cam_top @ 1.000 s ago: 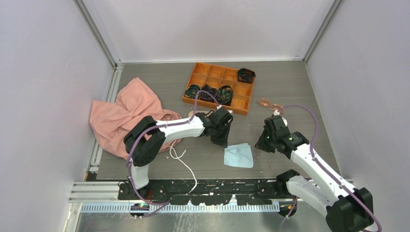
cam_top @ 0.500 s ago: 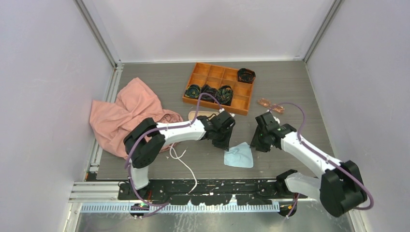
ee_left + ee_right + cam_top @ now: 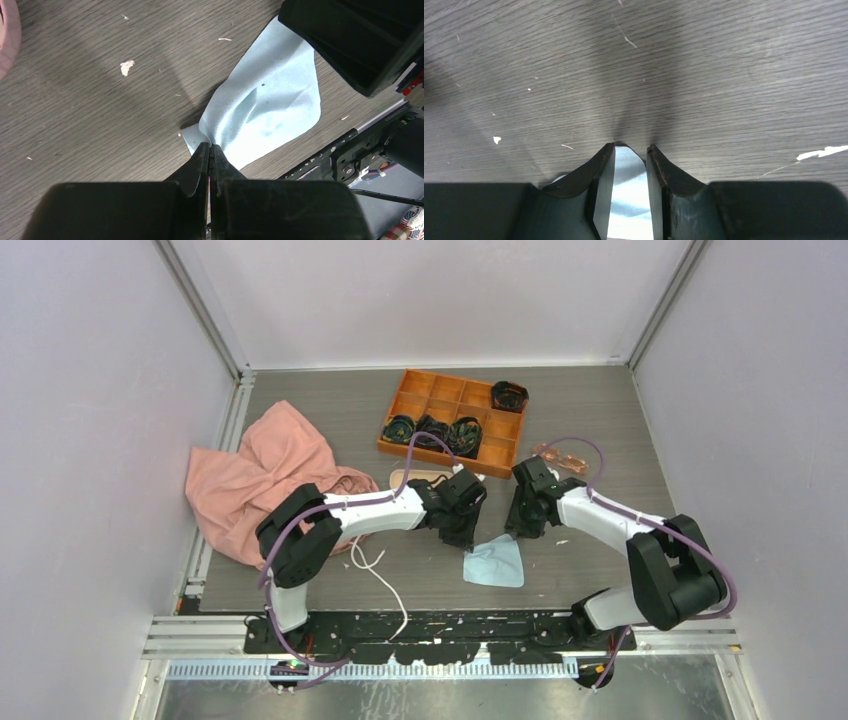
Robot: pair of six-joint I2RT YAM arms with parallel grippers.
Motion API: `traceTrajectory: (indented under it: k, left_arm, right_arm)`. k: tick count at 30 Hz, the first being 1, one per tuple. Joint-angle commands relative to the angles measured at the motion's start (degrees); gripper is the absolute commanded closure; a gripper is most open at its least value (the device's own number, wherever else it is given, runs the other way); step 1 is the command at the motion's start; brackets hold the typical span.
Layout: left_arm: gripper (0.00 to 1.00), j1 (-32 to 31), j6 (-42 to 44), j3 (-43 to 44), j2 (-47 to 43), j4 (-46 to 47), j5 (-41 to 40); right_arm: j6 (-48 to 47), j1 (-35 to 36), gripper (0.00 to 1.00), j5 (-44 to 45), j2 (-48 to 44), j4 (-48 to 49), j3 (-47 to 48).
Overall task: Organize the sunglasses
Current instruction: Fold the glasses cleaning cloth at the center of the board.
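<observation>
Filling the walled enclosure, the grey bench (image 3: 600, 410) has bare room along its back edge and down its right side. A pink fabric (image 3: 260, 475) is heaped over the left part and spills past the left edge. An orange tray (image 3: 432, 392) sits toward the back centre, with four dark bundles (image 3: 509, 395) in its compartments — three in the near row, one in the back right corner.

The left arm (image 3: 370, 512) and right arm (image 3: 600, 520) both bend inward and meet over a light blue cloth (image 3: 495, 562) near the front edge. The left gripper (image 3: 209, 147) has its jaws pressed together on the cloth's back left corner, which bunches up to the tips. The right gripper (image 3: 632, 147) is at the back right corner; its jaws stand a narrow gap apart, tips down at the bench, with pale blue showing in the gap — no grip can be made out.

A pink case (image 3: 415, 476) lies just in front of the tray, partly behind the left arm. The sunglasses (image 3: 560, 455) lie on the bench just right of the tray's near right corner, behind the right arm, with open surface between them and the right wall. A white cord (image 3: 385, 585) trails toward the front edge.
</observation>
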Motion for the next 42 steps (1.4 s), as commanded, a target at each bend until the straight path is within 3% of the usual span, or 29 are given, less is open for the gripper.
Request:
traceTrajectory:
  k: [1, 14, 22, 31, 41, 42]
  left_arm:
    - [1.00, 0.3, -0.5, 2.0, 0.0, 1.0, 0.2]
    - [0.99, 0.3, -0.8, 1.5, -0.2, 1.6, 1.1]
    - [0.99, 0.3, -0.7, 1.5, -0.1, 1.9, 2.1]
    - [0.99, 0.4, -0.7, 2.4, -0.2, 2.2, 2.4]
    - [1.00, 0.4, 0.1, 4.8, 1.2, 0.8, 2.6]
    - [0.99, 0.5, 0.1, 4.9, 1.3, 0.7, 2.6]
  right_arm:
    - [-2.0, 1.2, 0.65, -2.0, 0.3, 2.7, 0.4]
    - [-2.1, 5.0, 0.74, 2.4, 5.0, 2.8, 1.1]
    - [-2.2, 5.1, 0.99, 3.4, 5.1, 2.6, 1.8]
    - [-0.5, 6.4, 0.99, 4.2, -5.4, 2.0, 0.0]
    - [2.1, 7.2, 0.99, 6.4, -9.8, 1.5, -3.6]
    - [2.1, 7.3, 0.96, 6.8, -9.3, 1.3, -3.4]
